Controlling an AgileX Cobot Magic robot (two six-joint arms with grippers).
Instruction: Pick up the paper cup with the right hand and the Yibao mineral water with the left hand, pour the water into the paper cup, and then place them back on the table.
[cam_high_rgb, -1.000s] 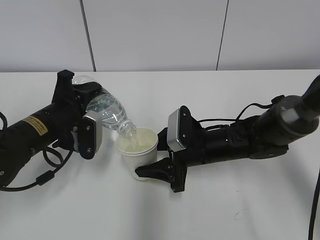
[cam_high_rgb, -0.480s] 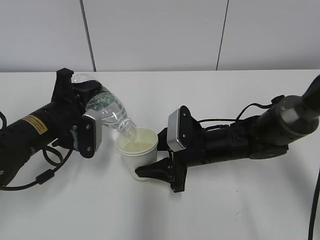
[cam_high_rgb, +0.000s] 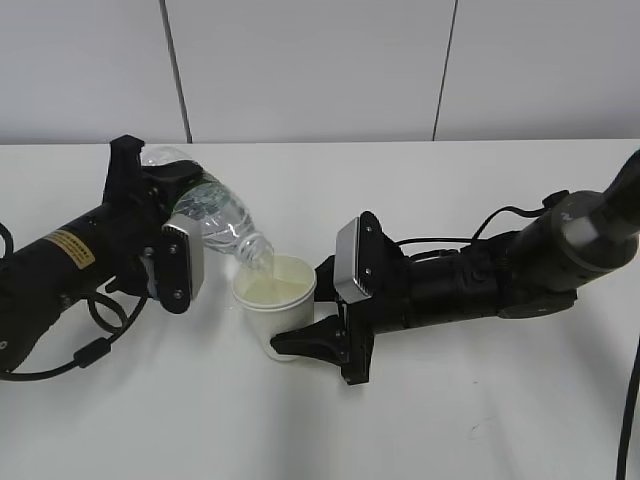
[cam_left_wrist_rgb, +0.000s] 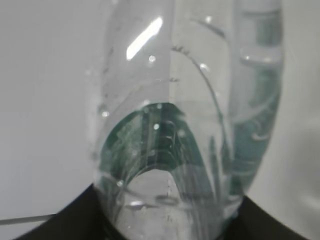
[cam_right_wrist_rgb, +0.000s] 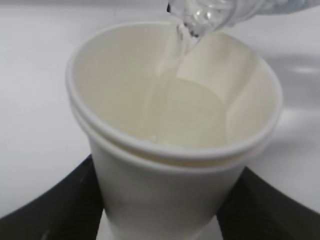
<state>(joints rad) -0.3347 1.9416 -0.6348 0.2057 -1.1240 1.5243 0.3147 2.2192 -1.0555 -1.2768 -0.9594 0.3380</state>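
Mostly hidden, left tool (cam_high_rgb: 190, 235) grips Yibao mineral water (cam_high_rgb: 215, 222).

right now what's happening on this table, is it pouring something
Yes. The left hand grips the Yibao mineral water tipped neck-down over the paper cup, and a thin stream of water runs from the bottle's mouth into it. The right hand holds the cup upright from the side, above the table. The cup already holds some water.
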